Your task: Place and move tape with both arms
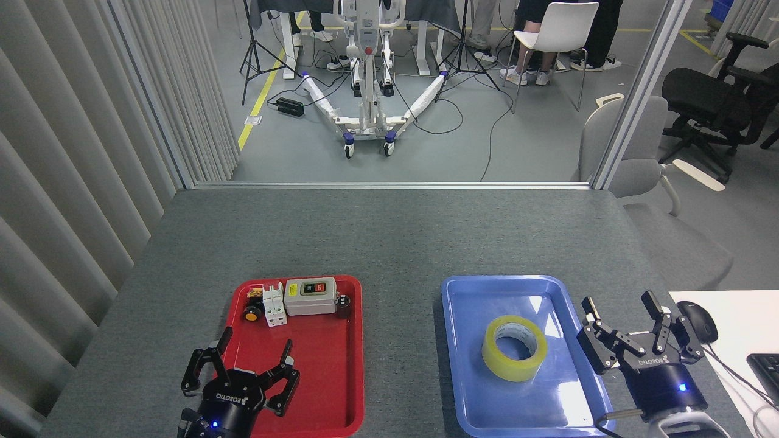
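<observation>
Tape (514, 348) lying flat, core hole up, in the middle of the blue tray (462, 365), lower right of centre in the frame. Nothing touching it. Right claw (622, 314) just beyond the tray's right rim, lower right of the frame, fingers spread wide and pointing up-frame, empty, blue light lit on its body. Left claw (254, 353) at the bottom left of centre, over the near left corner of the red tray (316, 389), fingers likewise spread apart and empty, blue light showing low on its body. Along the far edge of the red tray: a grey switch box (310, 296), a white breaker (274, 303), a small yellow-capped button (250, 314). Both trays side by side on the grey desk (389, 231), well apart. Black mouse (697, 320) on a white surface at the right edge.
</observation>
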Robot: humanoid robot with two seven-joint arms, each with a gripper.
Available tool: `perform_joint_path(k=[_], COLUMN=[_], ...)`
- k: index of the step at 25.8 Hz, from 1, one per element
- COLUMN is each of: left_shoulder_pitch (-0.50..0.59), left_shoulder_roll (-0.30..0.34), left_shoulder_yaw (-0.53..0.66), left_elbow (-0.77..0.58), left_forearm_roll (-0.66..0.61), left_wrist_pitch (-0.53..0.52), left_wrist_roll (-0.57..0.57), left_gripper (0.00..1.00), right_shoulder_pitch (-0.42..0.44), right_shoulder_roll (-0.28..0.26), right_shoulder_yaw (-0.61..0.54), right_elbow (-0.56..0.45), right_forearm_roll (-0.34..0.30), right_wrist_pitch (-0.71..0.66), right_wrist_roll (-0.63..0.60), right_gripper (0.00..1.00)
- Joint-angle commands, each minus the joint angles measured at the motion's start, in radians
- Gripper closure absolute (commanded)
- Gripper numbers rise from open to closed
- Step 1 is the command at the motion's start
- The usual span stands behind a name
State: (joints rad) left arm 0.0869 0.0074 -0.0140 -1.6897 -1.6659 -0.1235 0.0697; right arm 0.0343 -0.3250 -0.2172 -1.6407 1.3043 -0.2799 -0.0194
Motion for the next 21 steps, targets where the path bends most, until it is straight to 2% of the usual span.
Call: perform_joint_path(k=[1,5,11,21], left_shoulder_pitch=[-0.036,-0.062,-0.161,-0.147], left_shoulder_roll=[-0.003,0.002,-0.006,0.006], left_shoulder_yaw=[-0.003,-0.006,-0.009,0.006], left_elbow=[0.002,-0.013,0.093,0.153], left_forearm_roll=[0.000,-0.002,0.000,0.034], left_wrist_pitch=[-0.002,-0.010,0.001,0.004], left_wrist_roll=[-0.013,-0.013,-0.013,-0.010], left_gripper=[0.00,0.00,0.00,0.00], right_shoulder_pitch=[0.070,0.108,0.114,0.113], right_shoulder_roll=[-0.029,-0.019,0.034,0.034], right_shoulder_yaw=[-0.005,-0.011,-0.017,-0.017], right_elbow=[-0.042,-0.050,-0.039,-0.007], right_forearm_roll=[0.001,0.003,0.003,0.001], right_wrist_pitch=[0.042,0.050,0.053,0.051], right_wrist_roll=[-0.002,-0.001,0.001,-0.002], right_gripper=[0.00,0.00,0.00,0.00])
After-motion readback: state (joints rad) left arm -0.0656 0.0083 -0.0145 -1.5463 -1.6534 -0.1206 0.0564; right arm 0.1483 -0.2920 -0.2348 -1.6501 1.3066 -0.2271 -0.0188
